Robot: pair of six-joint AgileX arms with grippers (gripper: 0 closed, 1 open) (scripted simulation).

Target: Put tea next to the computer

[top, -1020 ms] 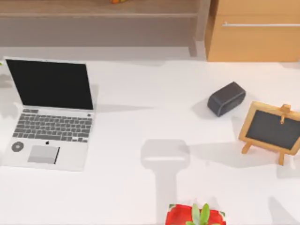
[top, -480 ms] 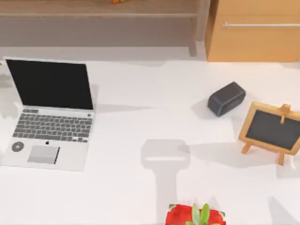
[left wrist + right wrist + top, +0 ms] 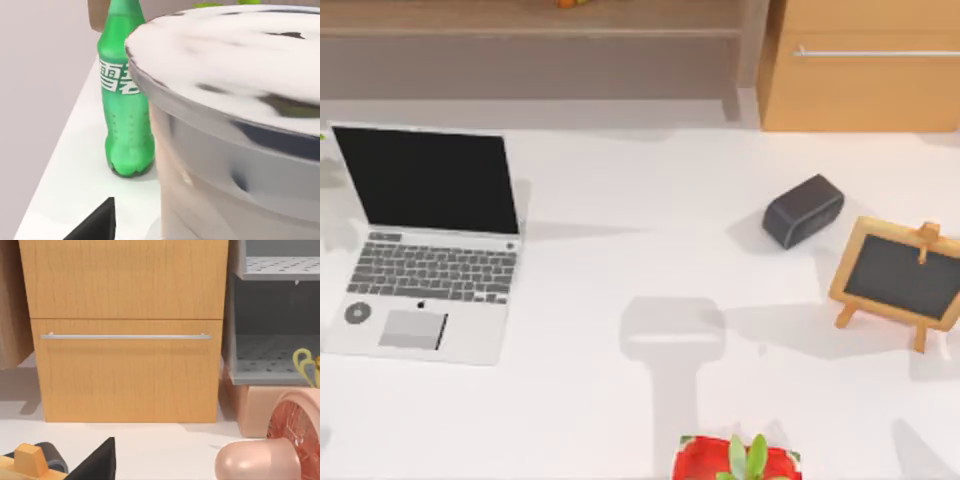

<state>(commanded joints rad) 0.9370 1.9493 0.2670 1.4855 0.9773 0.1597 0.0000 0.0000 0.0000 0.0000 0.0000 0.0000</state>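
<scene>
Whether either gripper's fingers were spread or pinched could not be told. The tea [image 3: 235, 115] loomed right before the left wrist camera, a green bottle [image 3: 124, 105] just beside it. The computer [image 3: 425, 240] sat at the table's [image 3: 620, 250] left; a dark grey box [image 3: 803, 210] and a blackboard easel [image 3: 900, 280] stood far right.

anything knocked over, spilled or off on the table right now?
Nothing stands out. The laptop sits open and flat, the dark grey box and the blackboard easel stand undisturbed, and in the left wrist view the green bottle is upright beside the lidded cup, with no spill.
</scene>
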